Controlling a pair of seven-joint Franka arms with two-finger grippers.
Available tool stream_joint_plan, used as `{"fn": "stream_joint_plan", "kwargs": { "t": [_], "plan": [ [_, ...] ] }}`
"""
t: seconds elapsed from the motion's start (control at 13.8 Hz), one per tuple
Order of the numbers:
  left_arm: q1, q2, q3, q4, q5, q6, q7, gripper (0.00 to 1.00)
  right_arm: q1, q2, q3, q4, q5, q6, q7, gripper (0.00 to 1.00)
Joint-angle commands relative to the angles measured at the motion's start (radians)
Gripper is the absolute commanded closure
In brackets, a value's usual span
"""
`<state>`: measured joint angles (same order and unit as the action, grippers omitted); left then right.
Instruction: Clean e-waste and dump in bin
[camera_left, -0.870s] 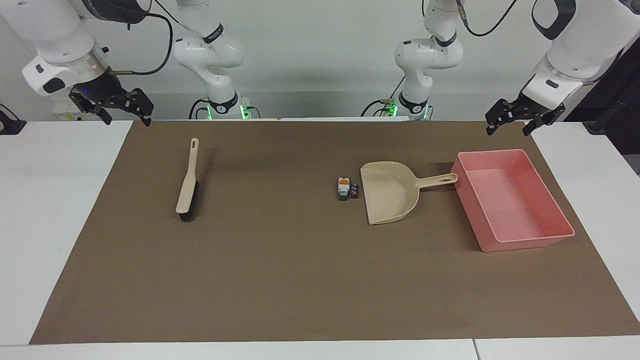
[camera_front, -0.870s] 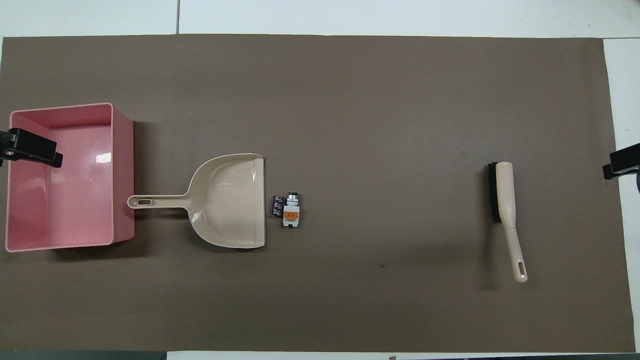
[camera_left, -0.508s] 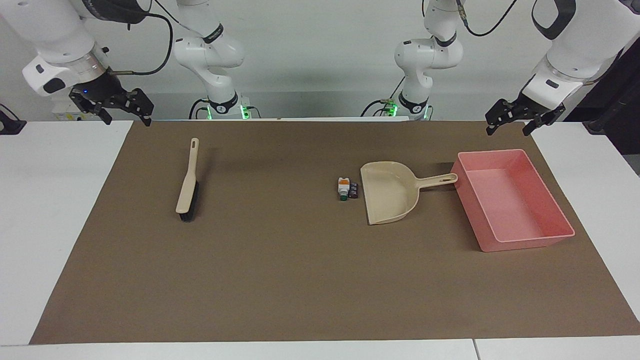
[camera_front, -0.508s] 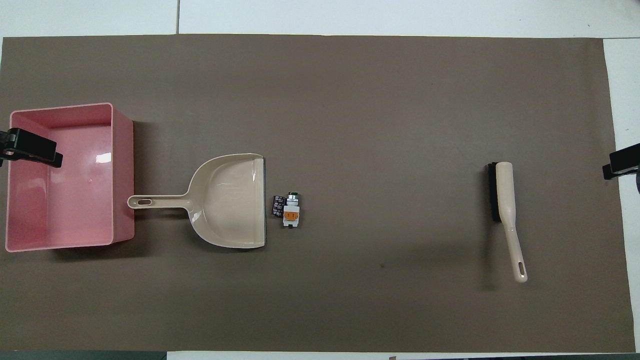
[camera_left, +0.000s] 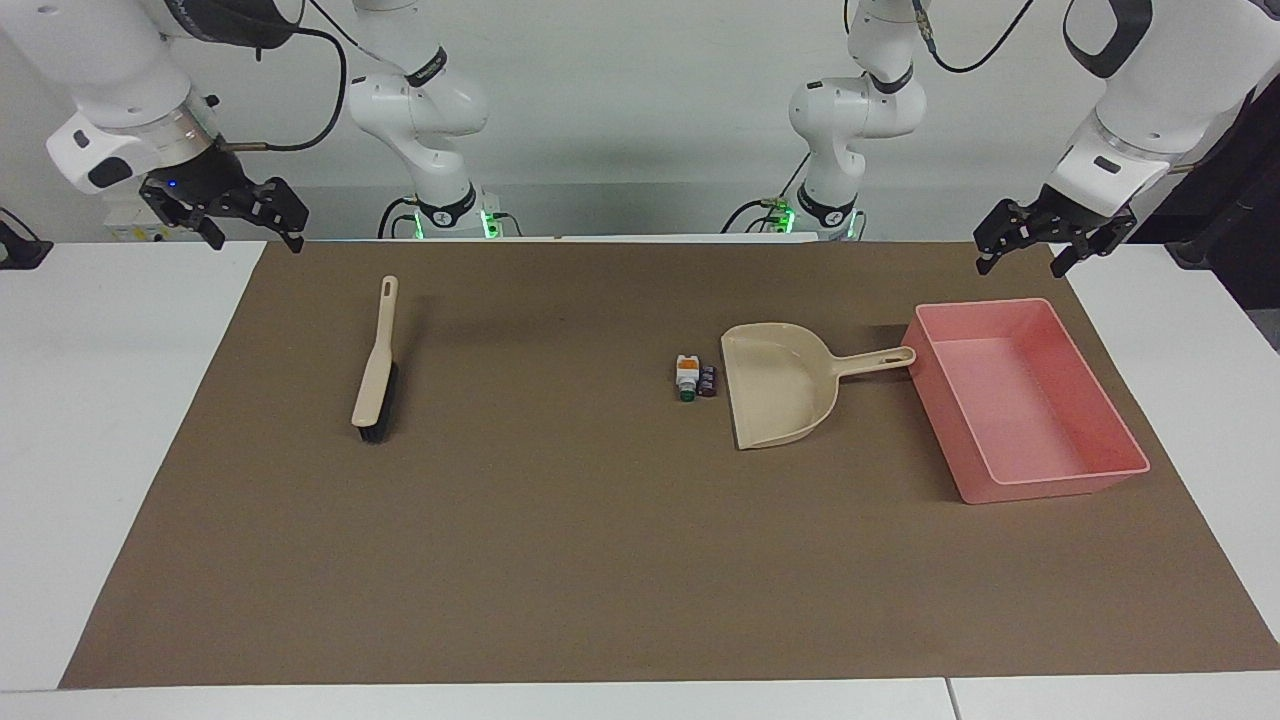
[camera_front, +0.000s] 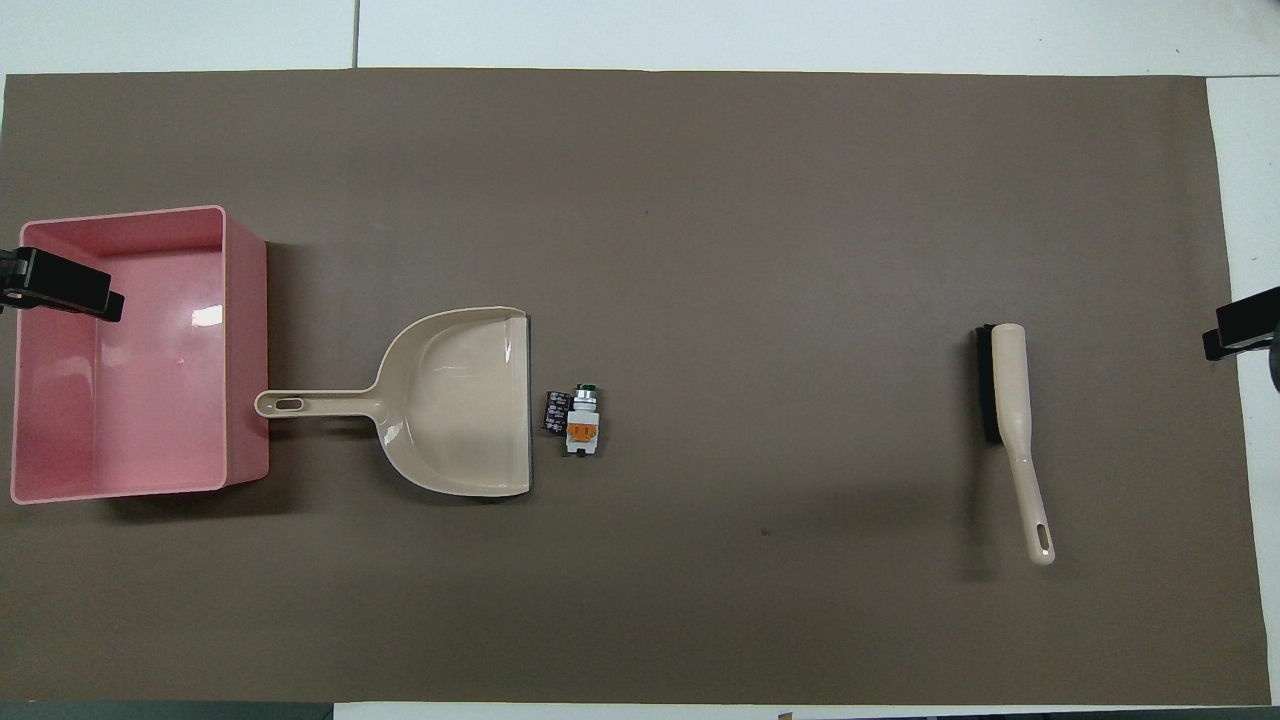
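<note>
The dustpan (camera_left: 777, 388) serves as the landmark, and the account runs across the facing view from its left edge to its right.

The right gripper (camera_left: 225, 212) hangs in the air over the mat's (camera_left: 600, 560) corner at the right arm's end, holding nothing, its fingers apart. The brush (camera_left: 376, 362) lies flat on the mat, well apart from the dustpan toward the right arm's end, with its handle pointing toward the robots and its bristles at the end away from them.

The e-waste (camera_left: 695, 378), a white part with an orange top and a dark part touching it, sits just beside the dustpan's open lip on the side facing the brush, and nothing has been swept in. The dustpan's handle points at the bin (camera_left: 1030, 400), nearly touching its wall. The bin is at the left arm's end of the mat, just past the dustpan, and looks empty. The left gripper (camera_left: 1037, 238) is raised over the mat's edge near the bin's end that is closer to the robots, empty, fingers spread.

The step in hand appears to be fetching the tools. A sound approach would have the right gripper take the brush by mid-handle so the bristles stay level, while the left pins the dustpan's handle so the lip stays flush to the mat. A short, low stroke suits such small parts, since a hard flick could send them skidding past the lip.
</note>
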<state>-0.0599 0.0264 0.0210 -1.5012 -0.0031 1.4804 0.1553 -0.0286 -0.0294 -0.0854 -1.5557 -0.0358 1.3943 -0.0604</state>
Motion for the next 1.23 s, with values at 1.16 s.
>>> {"fn": "stream_joint_plan", "kwargs": {
  "t": [1.16],
  "plan": [
    [-0.164, -0.118, -0.009, -0.640, 0.002, 0.527, 1.161, 0.03, -0.016, -0.199, 0.009, -0.879, 0.036, 0.604, -0.099, 0.04]
  ]
}}
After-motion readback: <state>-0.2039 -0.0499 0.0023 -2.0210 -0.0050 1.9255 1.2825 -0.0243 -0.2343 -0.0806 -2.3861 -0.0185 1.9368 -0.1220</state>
